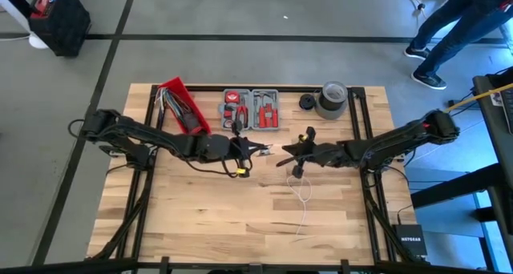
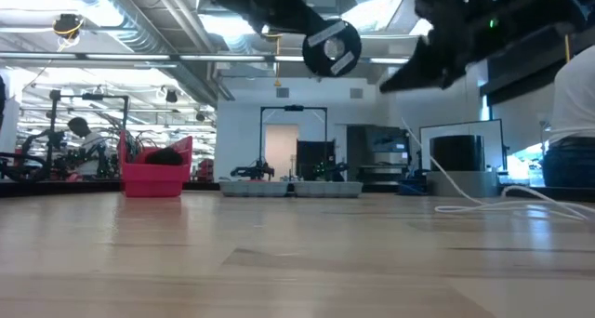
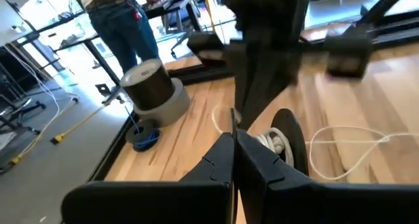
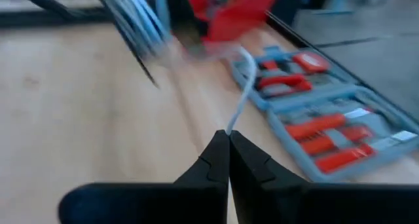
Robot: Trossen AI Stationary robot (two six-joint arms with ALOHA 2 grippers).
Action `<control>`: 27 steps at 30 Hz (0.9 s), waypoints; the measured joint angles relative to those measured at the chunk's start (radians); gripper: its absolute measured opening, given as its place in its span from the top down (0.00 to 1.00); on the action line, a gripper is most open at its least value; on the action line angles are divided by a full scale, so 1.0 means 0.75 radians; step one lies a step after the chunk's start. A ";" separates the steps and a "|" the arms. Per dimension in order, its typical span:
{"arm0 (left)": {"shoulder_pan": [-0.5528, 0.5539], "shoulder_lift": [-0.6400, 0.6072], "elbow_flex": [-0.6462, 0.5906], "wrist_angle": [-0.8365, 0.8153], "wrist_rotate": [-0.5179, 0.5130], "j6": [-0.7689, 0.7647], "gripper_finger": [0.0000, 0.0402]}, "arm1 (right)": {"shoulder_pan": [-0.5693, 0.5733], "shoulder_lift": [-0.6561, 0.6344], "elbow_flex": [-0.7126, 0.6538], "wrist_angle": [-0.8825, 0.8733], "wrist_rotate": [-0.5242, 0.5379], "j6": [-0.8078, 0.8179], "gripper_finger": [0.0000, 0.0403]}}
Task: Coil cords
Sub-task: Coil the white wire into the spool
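Observation:
The white cord [image 1: 302,195] trails from the table's middle toward the near edge, and in the low view [image 2: 437,174] it hangs down to the wood. Both grippers are raised over the middle and stand close together. My left gripper [image 3: 234,136] [image 1: 262,151] is shut on the white cord's spool. My right gripper [image 4: 228,136] [image 1: 280,159] is shut on the cord. Some white loops [image 3: 273,143] are bunched by the right gripper. A small dark coil [image 3: 144,136] [image 1: 307,102] lies beside the tape roll; it looks like a black spool of blue cord. My left gripper pinches the rim of the white cord's spool between its two fingertips. The fingers come level from the table's left, clear of the wood. My right gripper pinches the white cord [image 4: 237,112] between its two fingertips. The fingers come level from the table's right. The cord runs on from the tips toward the left gripper, lifted clear of the table.
A grey tape roll [image 1: 332,99] stands at the back right. An open tool case [image 1: 250,110] and a red bin [image 1: 183,106] stand at the back. Bare wood lies along the near half. A person [image 1: 461,26] stands beyond the far right corner.

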 joint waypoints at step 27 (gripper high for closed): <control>0.090 0.156 0.000 0.254 0.017 -0.184 1.00 | 0.000 0.407 0.176 0.676 -0.244 -0.073 0.99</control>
